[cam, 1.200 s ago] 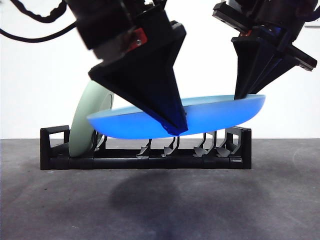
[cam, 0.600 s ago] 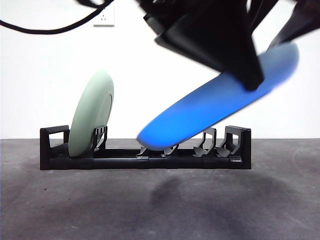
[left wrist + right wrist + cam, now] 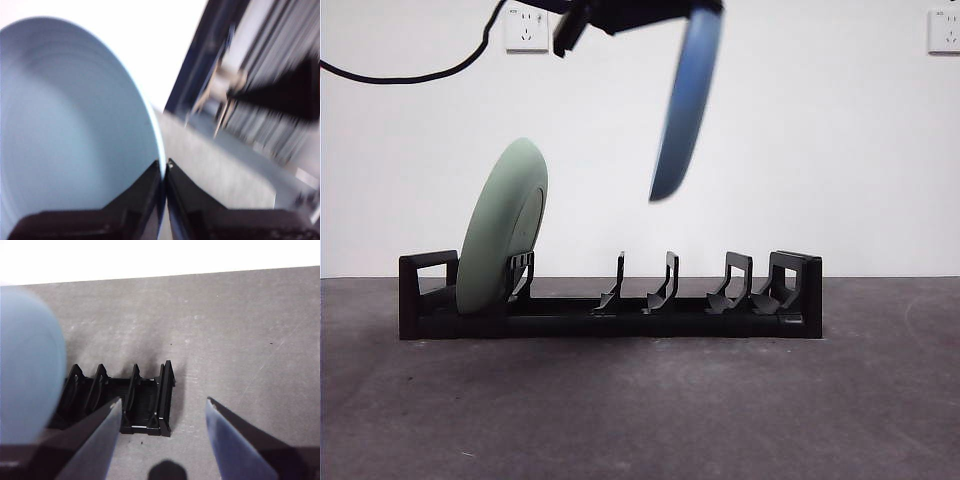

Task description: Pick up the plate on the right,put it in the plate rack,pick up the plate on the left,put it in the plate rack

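Now, my readout:
Left gripper (image 3: pixel 164 167): clamped on the blue plate (image 3: pixel 682 100) rim, holding it nearly upright, high above the plate rack (image 3: pixel 610 305).
Right gripper (image 3: pixel 164 407): jaws apart, holding nothing, above the rack's end.
Green plate (image 3: pixel 502 228): 1, leaning in the rack.

One plate (image 3: pixel 503 228) in rack (image 3: pixel 610 310), left end

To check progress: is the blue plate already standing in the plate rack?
No, the blue plate hangs in the air above the plate rack, apart from it.
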You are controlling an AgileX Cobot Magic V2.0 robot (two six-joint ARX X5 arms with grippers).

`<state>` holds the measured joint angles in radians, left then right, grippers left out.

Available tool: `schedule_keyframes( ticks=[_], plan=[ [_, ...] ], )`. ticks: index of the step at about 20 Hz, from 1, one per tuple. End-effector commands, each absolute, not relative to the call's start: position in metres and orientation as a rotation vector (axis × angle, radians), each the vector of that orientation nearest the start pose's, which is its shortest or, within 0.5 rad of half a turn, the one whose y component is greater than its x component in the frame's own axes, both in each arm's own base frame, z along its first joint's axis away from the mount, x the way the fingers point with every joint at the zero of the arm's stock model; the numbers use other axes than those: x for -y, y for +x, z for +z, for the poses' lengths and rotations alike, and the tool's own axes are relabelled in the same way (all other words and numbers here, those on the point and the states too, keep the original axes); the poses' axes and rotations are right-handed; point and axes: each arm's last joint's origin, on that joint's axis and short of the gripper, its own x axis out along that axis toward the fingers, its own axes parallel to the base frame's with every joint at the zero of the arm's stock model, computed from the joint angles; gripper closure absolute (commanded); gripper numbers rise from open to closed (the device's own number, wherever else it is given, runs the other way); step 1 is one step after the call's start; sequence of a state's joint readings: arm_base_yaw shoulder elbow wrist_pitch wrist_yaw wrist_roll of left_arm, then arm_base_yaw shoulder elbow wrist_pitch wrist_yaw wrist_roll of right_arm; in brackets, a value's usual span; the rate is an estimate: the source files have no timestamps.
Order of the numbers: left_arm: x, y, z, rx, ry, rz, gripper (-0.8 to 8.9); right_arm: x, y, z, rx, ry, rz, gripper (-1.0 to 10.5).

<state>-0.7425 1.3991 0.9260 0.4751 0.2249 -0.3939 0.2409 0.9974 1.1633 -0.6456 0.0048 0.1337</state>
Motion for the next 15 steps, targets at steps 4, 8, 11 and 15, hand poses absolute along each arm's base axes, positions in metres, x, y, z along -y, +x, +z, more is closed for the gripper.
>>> schedule_keyframes(
  ticks=[4, 8, 11, 15],
  plan=[
    [0.206, 0.272, 0.29, -0.203, -0.562, -0.917, 8.24, -0.046, 0.189, 0.381, -0.484, 0.068, 0.2, 6.7],
    [0.207, 0.298, 0.278, -0.233, -0.561, -0.894, 8.24, -0.046, 0.189, 0.381, -0.484, 0.068, 0.2, 6.7],
    [0.203, 0.307, 0.272, -0.253, -0.532, -0.871, 8.23, -0.046, 0.19, 0.381, -0.488, 0.068, 0.199, 6.7],
    [0.201, 0.316, 0.257, -0.309, -0.523, -0.878, 8.24, -0.047, 0.192, 0.379, -0.493, 0.067, 0.199, 6.7]
  ],
)
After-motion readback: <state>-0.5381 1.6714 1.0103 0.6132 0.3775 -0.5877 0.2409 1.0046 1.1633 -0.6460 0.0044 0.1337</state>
